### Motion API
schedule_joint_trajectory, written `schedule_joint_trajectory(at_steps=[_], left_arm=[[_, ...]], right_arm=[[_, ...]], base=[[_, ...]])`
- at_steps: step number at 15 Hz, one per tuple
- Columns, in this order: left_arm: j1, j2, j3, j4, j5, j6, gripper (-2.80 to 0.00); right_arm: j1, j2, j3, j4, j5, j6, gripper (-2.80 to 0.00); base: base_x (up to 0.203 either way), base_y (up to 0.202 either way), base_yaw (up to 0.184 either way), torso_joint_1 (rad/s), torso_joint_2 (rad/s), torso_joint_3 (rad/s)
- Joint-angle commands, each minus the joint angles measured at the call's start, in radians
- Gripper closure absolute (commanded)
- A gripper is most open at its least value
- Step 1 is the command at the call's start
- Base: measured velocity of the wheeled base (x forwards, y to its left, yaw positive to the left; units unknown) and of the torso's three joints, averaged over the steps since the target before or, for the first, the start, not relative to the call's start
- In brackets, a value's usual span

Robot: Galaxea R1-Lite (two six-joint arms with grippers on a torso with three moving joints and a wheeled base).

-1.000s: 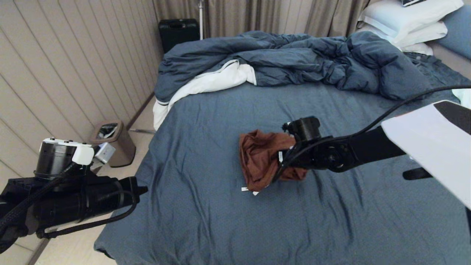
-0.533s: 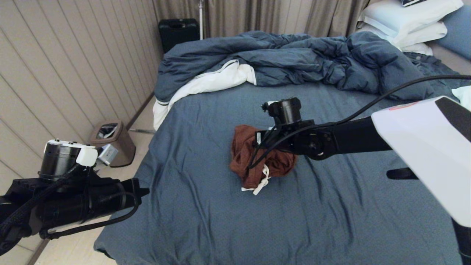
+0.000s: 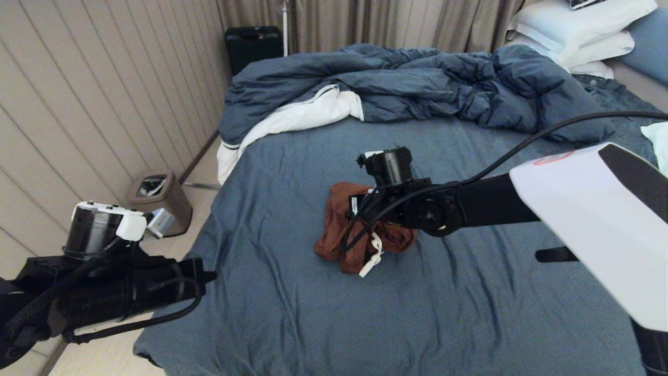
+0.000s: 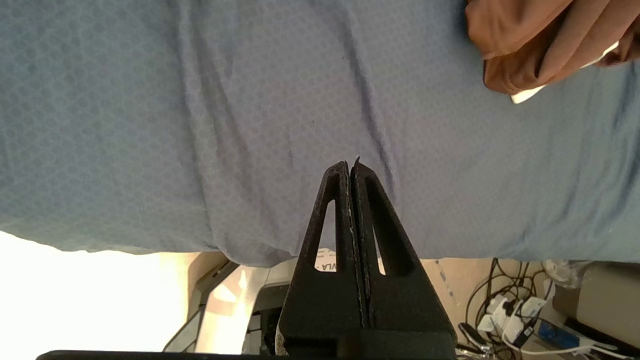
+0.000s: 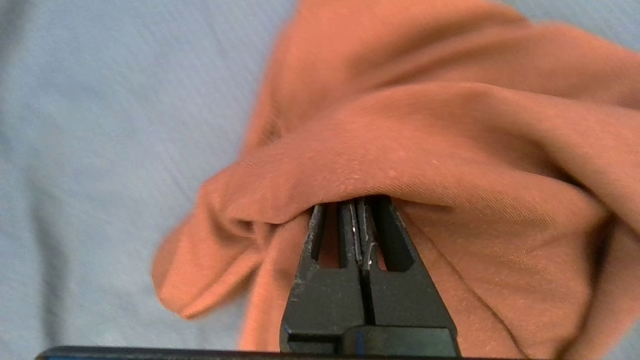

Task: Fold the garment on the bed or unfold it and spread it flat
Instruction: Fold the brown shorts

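The garment [image 3: 334, 237], rust-brown shorts, lies bunched in the middle of the bed [image 3: 292, 172], its white drawstring [image 3: 371, 258] trailing at the near side. My right gripper [image 5: 357, 201] is shut with its tips tucked under a fold of the garment [image 5: 425, 125], gripping the cloth; in the head view the wrist [image 3: 396, 172] hides the fingers. My left gripper [image 4: 350, 162] is shut on nothing and hovers off the bed's near left corner [image 3: 207, 274], well apart from the garment [image 4: 530, 45].
A rumpled dark blue duvet [image 3: 417, 83] with white lining lies across the far half of the bed. White pillows [image 3: 574, 31] are stacked at the far right. On the floor to the left stand a bin [image 3: 159, 201] and a black suitcase [image 3: 253, 44].
My right gripper has moved left across the bed and the bunched garment has come with it; the drawstring now shows at its near side. The left arm has barely shifted.
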Motion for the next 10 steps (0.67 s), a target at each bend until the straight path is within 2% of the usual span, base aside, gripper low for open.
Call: schedule_joint_trajectory(at_steps=[1,6,10], left_arm=[[-0.002,0.006,0.003,-0.005,-0.001,-0.003,0.00],[-0.014,0.006,0.004,-0.007,-0.003,-0.005,0.00],[-0.019,0.001,0.005,-0.007,-0.002,-0.005,0.00]], right_arm=[[-0.040,-0.052,0.080,-0.004,-0.001,-0.001,0.00],[-0.156,-0.164,0.303,-0.010,0.010,-0.020,0.00],[-0.228,-0.247,0.427,-0.013,0.080,-0.030,0.00]], base=[[0.000,0.000,0.000,0.000,0.00,0.000],[0.000,0.000,0.000,0.000,0.00,0.000],[0.000,0.000,0.000,0.000,0.00,0.000]])
